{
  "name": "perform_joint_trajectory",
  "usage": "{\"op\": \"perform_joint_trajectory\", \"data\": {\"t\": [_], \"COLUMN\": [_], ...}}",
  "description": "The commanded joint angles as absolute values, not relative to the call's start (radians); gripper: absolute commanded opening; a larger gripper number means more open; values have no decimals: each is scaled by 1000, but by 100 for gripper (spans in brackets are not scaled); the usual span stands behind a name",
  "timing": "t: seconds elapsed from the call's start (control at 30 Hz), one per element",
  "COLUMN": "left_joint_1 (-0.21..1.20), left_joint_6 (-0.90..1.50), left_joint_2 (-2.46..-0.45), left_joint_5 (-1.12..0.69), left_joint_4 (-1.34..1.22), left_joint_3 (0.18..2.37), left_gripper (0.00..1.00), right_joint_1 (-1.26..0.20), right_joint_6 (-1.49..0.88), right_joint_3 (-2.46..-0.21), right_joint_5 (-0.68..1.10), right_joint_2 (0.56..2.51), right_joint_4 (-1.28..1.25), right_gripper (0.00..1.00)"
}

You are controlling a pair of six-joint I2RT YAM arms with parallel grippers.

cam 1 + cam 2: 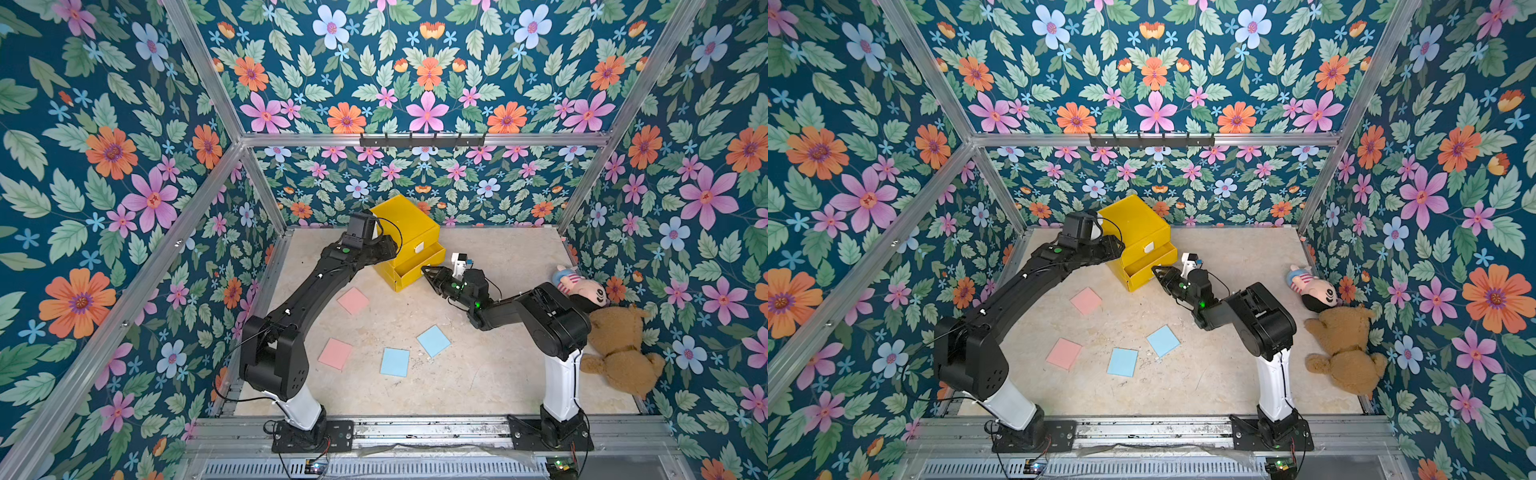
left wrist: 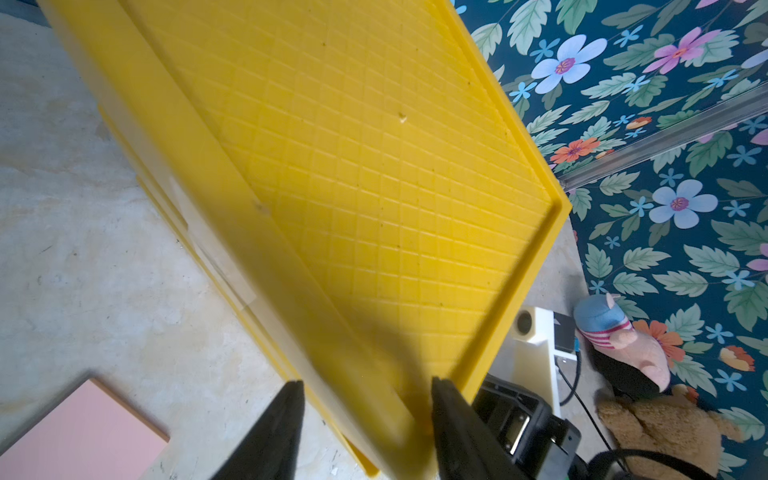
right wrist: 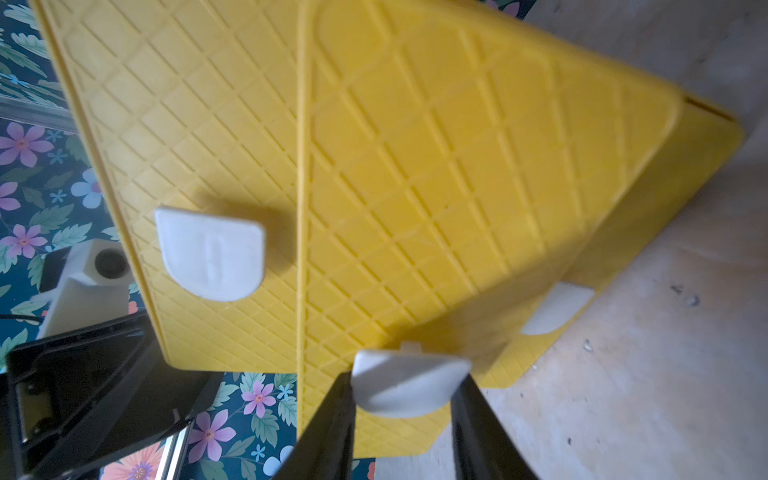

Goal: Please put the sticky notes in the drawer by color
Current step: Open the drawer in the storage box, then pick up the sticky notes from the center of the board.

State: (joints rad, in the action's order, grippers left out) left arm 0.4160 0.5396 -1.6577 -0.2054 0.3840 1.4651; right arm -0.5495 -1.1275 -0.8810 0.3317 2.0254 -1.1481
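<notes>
Yellow plastic makes up the drawer cabinet [image 1: 401, 218], which stands on the table [image 1: 498, 374] with its middle drawer [image 3: 457, 187] partly out. That drawer's white tab handle [image 3: 409, 382] sits between the jaws of the right gripper [image 1: 427, 272], which appear to press on both of its edges. The left gripper [image 2: 368, 386] pinches the cabinet's upper edge, on the side away from the handle.

In front of the cabinet, well apart from it, lie two pink sticky notes [image 1: 353, 300] and two blue sticky notes [image 1: 433, 340], flat on the table. No yellow-orange pad is in sight, and the open drawer's inside is too shadowed to read.

The step in hand looks like working the middle drawer by its tab. Whether it is meant to go out or in cannot be told. Either way, the travel should run straight along the drawer's slide, since a sideways pull would likely twist the small smooth tab out of the pinch. The cabinet is probably light, so the left clamp needs to hold firm or the cabinet may skid or tip. If opening, the gap should be wide enough for a pad to drop in flat.
</notes>
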Motion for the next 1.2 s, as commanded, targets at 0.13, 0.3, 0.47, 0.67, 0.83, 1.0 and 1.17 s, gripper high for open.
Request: {"op": "perform_joint_trajectory", "data": {"t": [0.13,0.3,0.47,0.67,0.83,1.0,1.17], "left_joint_1": [416,416,416,416,416,417,416], "left_joint_6": [517,518,521,526,542,570,610], "left_joint_2": [-1653,-1657,-1656,-1638,-1594,-1476,-1296], "left_joint_5": [-212,-213,-214,-222,-239,-248,-186], "left_joint_4": [432,428,422,411,394,360,302], "left_joint_3": [1470,1468,1469,1466,1454,1399,1239], "left_gripper": [55,55,55,59,65,84,100], "right_joint_1": [-549,-551,-550,-559,-616,-759,-899], "right_joint_6": [-1139,-1101,-1051,-842,-555,-256,-160], "right_joint_3": [-750,-710,-704,-596,-524,-520,-535], "right_joint_5": [335,324,289,183,27,-128,-219], "right_joint_2": [1966,1943,1895,1703,1499,1380,1332], "right_joint_4": [-1247,-1223,-1159,-939,-655,-393,-249], "right_gripper": [38,41,72,87,90,94,97]}}
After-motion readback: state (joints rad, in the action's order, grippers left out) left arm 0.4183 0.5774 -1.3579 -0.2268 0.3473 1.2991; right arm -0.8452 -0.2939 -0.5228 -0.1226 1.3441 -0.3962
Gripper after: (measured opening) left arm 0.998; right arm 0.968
